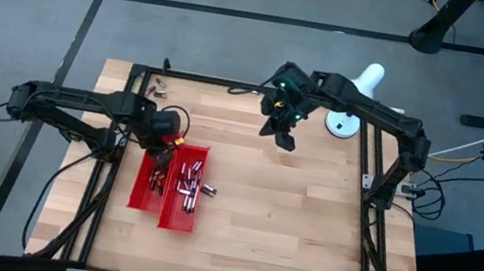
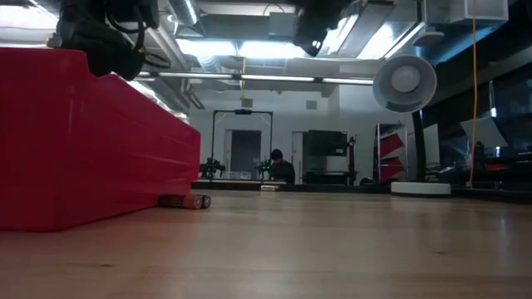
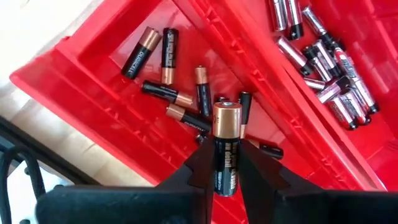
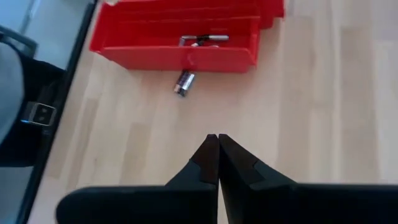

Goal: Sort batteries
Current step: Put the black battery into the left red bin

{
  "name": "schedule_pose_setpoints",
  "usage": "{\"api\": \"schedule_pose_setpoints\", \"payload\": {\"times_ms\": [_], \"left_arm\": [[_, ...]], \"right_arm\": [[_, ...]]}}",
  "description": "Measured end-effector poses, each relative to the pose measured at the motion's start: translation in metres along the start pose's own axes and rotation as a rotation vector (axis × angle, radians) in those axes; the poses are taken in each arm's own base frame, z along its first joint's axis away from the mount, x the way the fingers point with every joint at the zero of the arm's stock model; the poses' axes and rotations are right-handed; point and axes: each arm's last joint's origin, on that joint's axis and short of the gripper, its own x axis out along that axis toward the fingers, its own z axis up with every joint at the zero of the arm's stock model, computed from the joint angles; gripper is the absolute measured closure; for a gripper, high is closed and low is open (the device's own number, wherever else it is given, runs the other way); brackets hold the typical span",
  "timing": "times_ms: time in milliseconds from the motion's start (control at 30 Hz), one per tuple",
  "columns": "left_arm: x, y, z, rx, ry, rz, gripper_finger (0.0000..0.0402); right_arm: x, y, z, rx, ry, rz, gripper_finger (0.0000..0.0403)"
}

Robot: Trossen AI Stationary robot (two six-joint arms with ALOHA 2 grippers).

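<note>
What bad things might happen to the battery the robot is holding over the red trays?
1. The left gripper pinches the held battery only near its lower end, so it might tilt or slip out early.
2. It hangs over the tray with copper-topped batteries, close to the divider; a stray drop could land it among the silver batteries.
3. Several batteries already lie loose on the table and might get forgotten.

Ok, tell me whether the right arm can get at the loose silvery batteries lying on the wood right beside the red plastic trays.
Probably yes. The loose silvery batteries lie on bare wooden table beside the red plastic tray, with nothing between them and the right tool, which is shut and empty.
</note>
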Motion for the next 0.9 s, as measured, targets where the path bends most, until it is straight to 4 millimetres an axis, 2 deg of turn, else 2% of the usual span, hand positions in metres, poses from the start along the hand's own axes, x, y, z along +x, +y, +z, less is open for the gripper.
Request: {"api": "schedule_pose_setpoints", "payload": {"times_ms": [200, 433, 533, 700, 800, 900], "left_arm": [[0.0, 0.0, -0.001, 0.007, 0.005, 0.002, 0.0354], [0.0, -0.004, -0.004, 0.154, 0.021, -0.021, 0.0349], [0.0, -0.005, -0.005, 0.18, 0.021, -0.02, 0.0319], [0.0, -0.006, -0.006, 0.183, 0.002, 0.011, 0.0241], [0.0, -0.005, -0.005, 0.133, -0.001, 0.012, 0.0203], [-0.005, -0.005, -0.002, 0.062, -0.006, -0.012, 0.0185]], "right_arm": [[0.016, -0.005, -0.009, 0.037, 0.016, 0.041, 0.0398], [0.029, 0.0, -0.017, 0.079, 0.068, 0.057, 0.0398], [0.035, 0.01, -0.017, 0.064, 0.094, 0.079, 0.0398], [0.042, 0.026, -0.014, 0.016, 0.113, 0.084, 0.0397], [0.044, 0.03, -0.015, 0.011, 0.135, 0.093, 0.0398], [0.044, 0.032, -0.017, 0.01, 0.154, 0.096, 0.0398]]}}
